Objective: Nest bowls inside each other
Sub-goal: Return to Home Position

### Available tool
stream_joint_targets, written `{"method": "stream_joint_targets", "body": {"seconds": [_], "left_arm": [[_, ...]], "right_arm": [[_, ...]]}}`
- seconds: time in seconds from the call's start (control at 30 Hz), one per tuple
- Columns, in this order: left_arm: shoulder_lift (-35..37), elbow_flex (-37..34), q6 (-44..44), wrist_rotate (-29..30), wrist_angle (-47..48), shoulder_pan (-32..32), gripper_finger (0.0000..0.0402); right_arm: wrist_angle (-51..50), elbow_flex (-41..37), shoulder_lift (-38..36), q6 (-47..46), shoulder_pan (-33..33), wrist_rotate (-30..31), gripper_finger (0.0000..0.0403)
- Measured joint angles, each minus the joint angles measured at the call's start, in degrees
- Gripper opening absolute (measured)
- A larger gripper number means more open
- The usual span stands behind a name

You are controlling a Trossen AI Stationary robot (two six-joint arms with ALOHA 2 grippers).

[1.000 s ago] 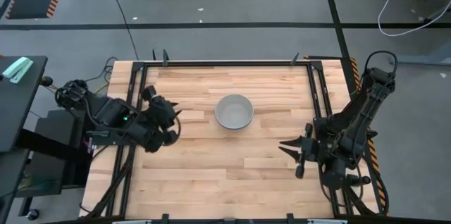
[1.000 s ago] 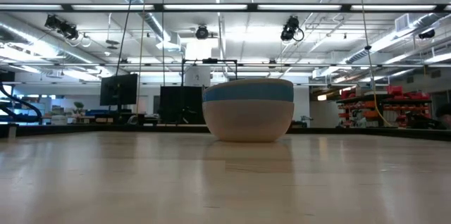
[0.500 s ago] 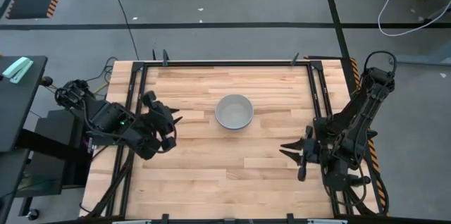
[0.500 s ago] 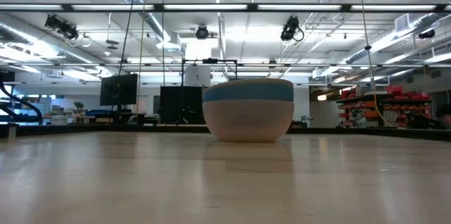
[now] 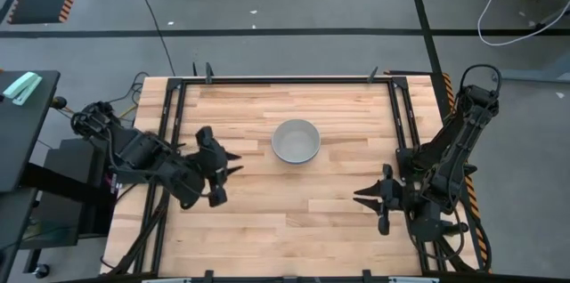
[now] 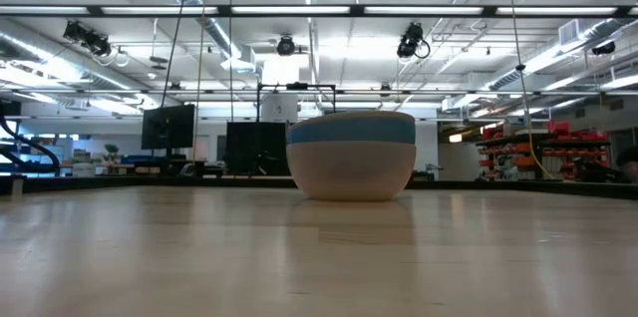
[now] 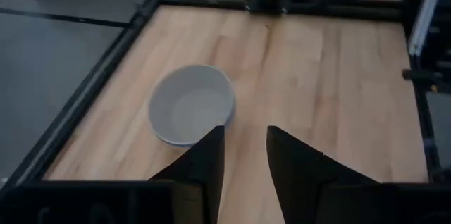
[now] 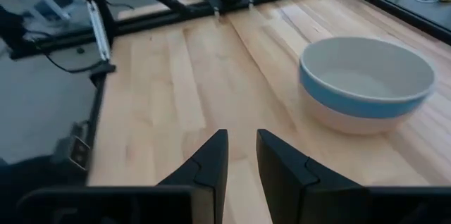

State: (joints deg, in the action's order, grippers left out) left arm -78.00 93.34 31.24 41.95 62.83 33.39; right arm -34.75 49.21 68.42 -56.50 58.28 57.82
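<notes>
The three bowls stand nested in one stack at the table's middle, slightly toward the far edge. In the low view the stack shows the salmon-pink bowl at the bottom, resting on the wood by its base, a blue band above it, and a pale grey-white rim on top. From above only the grey-white inside shows. My left gripper hovers left of the stack, toward the near side, fingers slightly open and touching nothing. My right gripper waits near the right edge, narrowly open.
Black metal rails frame the wooden table top on all sides. Bare wood lies around the stack on every side. Each wrist view shows the other arm's base at the opposite table edge. Cables lie on the floor beyond the far edge.
My left gripper has moved toward the table's near edge and a little to the right, turning its fingers more toward the right. The stack of bowls has stayed where it was.
</notes>
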Motion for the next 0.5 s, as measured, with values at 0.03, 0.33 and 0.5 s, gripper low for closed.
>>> {"method": "stream_joint_targets", "body": {"seconds": [0.03, 0.33, 0.5], "left_arm": [[-0.45, 0.0, -0.02, -0.5, 0.04, 0.53, 0.0117], [-7.34, -0.02, -0.87, 2.19, -2.25, 7.54, 0.0116], [-11.71, -0.02, -1.49, 2.33, -5.61, 10.63, 0.0112]], "right_arm": [[1.46, 0.0, 0.0, 0.9, 0.0, 0.16, 0.0083], [27.06, -0.74, 0.15, 21.9, 4.11, 0.61, 0.0083], [51.78, -7.34, 0.15, 37.68, 6.63, -8.24, 0.0083]]}}
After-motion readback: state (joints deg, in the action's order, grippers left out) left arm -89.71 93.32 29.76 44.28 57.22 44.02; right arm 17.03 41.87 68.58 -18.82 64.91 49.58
